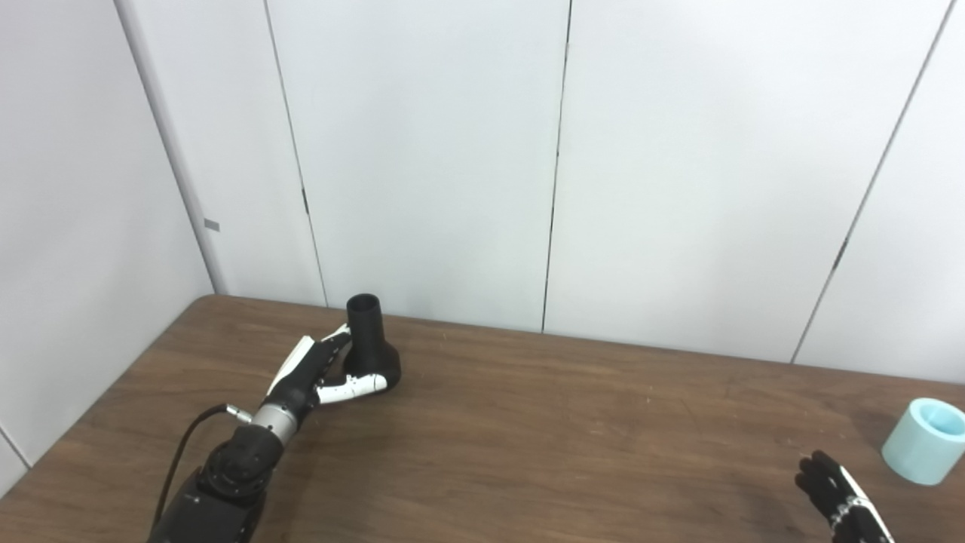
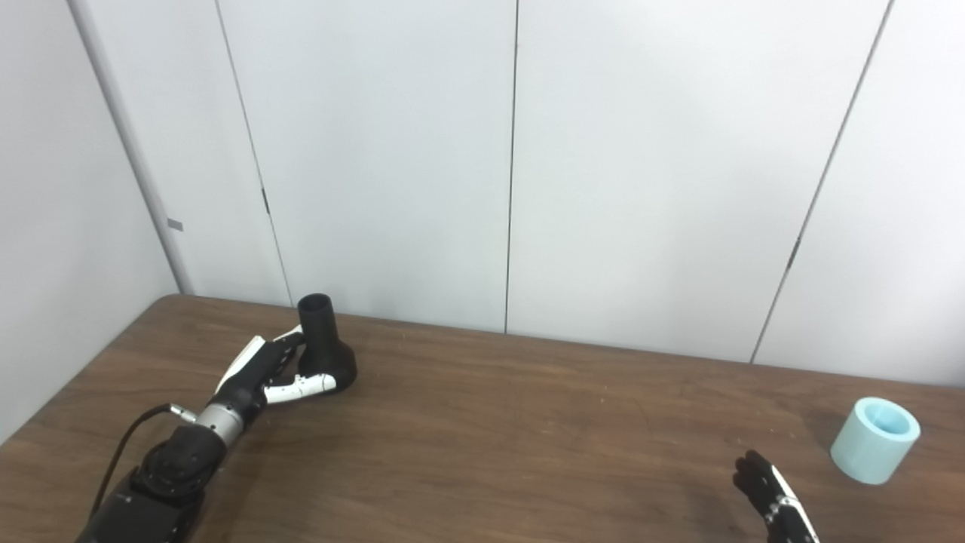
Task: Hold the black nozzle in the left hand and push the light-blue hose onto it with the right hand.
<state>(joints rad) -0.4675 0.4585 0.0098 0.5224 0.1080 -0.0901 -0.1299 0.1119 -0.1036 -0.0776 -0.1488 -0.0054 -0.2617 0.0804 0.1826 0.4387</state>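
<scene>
Right hand (image 2: 773,494) at 5 o'clock beside light-blue hose (image 2: 874,440); left hand (image 1: 320,373) fingers cupping black nozzle (image 1: 369,345) at 8; bare surface (image 1: 573,437) between.

The right hand (image 2: 773,494) is cut off by the bottom picture edge, so its fingers' spread cannot be judged. The left hand (image 1: 320,369) hides part of the black nozzle (image 1: 369,343), its grip unclear.

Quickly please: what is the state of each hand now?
Left hand: fingers around the black nozzle, which stands on the table.
Right hand: holds nothing, short of the light-blue hose.
</scene>
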